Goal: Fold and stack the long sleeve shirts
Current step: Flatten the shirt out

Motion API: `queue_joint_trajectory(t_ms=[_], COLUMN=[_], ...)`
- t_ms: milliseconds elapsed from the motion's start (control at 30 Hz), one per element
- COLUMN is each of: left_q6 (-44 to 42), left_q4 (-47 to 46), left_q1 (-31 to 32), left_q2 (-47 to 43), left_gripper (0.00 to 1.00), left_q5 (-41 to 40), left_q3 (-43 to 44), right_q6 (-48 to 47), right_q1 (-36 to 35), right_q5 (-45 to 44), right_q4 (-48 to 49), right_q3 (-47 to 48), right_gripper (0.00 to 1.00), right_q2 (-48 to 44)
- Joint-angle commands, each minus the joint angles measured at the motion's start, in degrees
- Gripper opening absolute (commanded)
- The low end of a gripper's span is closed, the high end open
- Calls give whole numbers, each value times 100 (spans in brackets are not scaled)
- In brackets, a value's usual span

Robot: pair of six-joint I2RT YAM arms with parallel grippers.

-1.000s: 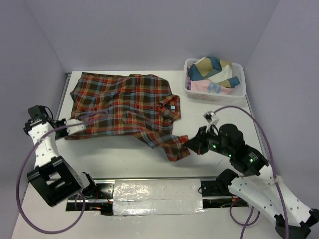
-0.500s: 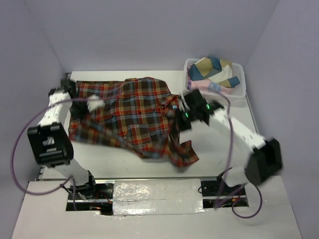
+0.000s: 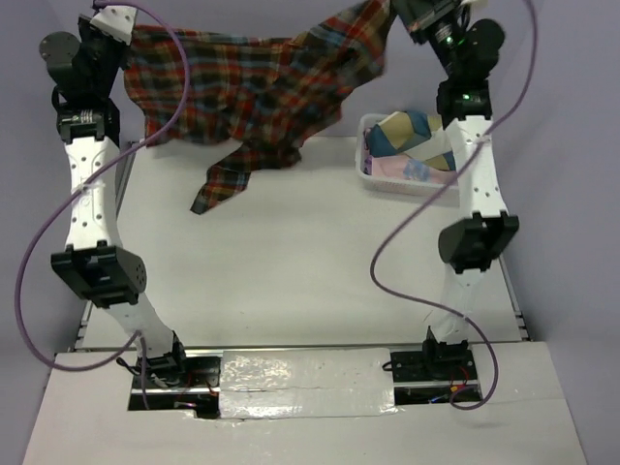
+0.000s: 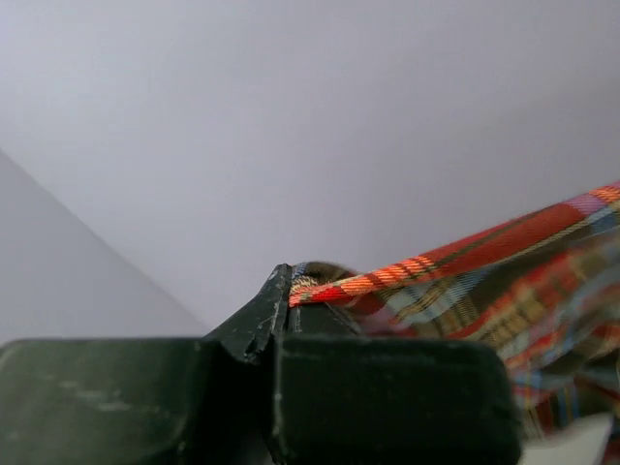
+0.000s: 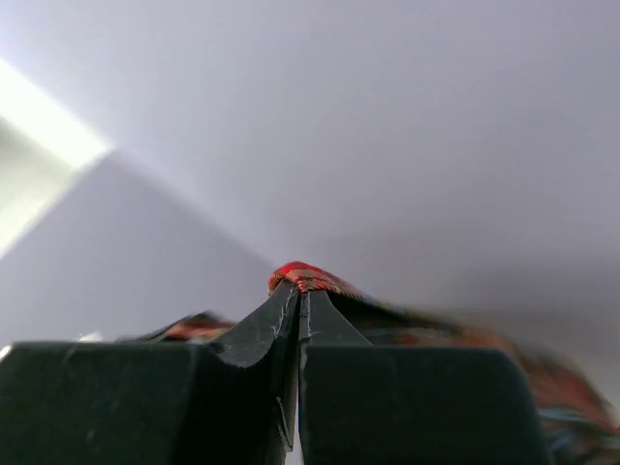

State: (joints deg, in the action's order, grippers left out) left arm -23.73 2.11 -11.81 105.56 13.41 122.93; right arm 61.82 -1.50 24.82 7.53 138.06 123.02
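Tension explained most of the pose: the shirt (image 3: 252, 92) hung in the air, strung between both arms, which stood stretched high toward the back wall (image 3: 291, 19). The left gripper (image 4: 289, 289) was clenched on a folded red-striped edge of the cloth, its jaws pressed together with only the fabric between them, and the right gripper (image 5: 297, 289) was pinched tight on a small red bunch of the same garment. Held at two well-separated points, the shirt drooped in a shallow swag between them, so its own weight could pull it out flat, probably to shake out wrinkles and show its shape before it was laid down for folding. One sleeve (image 3: 221, 182) dangled lowest, off to the left of centre, hanging above the table (image 3: 291, 281) and not touching it as far as the top view showed. No part of the shirt rested on the table. The white basket (image 3: 415, 186) sat at the far right of the table, below the right arm's wrist and beside the hanging cloth, with other folded clothes (image 3: 418, 136) heaped in it. Folding seemed not yet begun; the next move would likely call for lowering both hands evenly so that the cloth settled spread out instead of bunched, with the loose sleeve the likeliest part to fold under.
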Motion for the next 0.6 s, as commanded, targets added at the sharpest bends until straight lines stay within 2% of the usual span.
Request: queue_joint_trajectory(t_ms=[0, 100, 167, 233, 267, 367, 400, 433, 467, 500, 533, 567], left_q6=[62, -544, -1080, -1721, -1967, -3363, -3784, -4493, -4909, -5366, -6128, -6414], left_q4=[-1028, -783, -581, -362, -230, 1366, 2372, 2826, 3317, 4332, 4768, 5164], left_q1=[39, 39, 13, -40, -66, -268, -356, -548, -628, -681, -725, -726], left_q2=[-473, -852, -1219, -1484, -1607, -2038, -2065, -2100, -2127, -2144, -2162, -2197], left_gripper=[0, 0, 0, 0, 0, 0, 0, 0, 0, 0, 0, 0], left_q5=[557, 645, 672, 838, 908, 1277, 1348, 1392, 1358, 1244, 808, 560], left_q3=[-591, -1279, -1883, -2254, -2570, -2809, -2836, -2880, -2976, -3055, -3161, -3423], right_q6=[-477, -461, -539, -662, -698, -987, -1153, -1599, -1838, -2049, -2234, -2514], right_q1=[-650, -650, -641, -650, -659, -702, -738, -781, -904, -966, -1071, -1255], right_q5=[294, 680, 848, 1007, 1060, 1192, 1183, 1122, 1061, 991, 920, 824], right_q4=[1051, 445, 259, 117, 152, 354, 172, -13, -215, -643, -787, -953], right_q3=[-7, -199, -673, -1208, -1951, -3686, -4099, -4781, -5075, -5383, -5986, -6288], right_gripper=[0, 0, 0, 0, 0, 0, 0, 0, 0, 0, 0, 0], right_q2=[-1299, -1263, -1359, -1701, -1894, -3086, -3361, -3625, -4149, -4433, -4688, -5213])
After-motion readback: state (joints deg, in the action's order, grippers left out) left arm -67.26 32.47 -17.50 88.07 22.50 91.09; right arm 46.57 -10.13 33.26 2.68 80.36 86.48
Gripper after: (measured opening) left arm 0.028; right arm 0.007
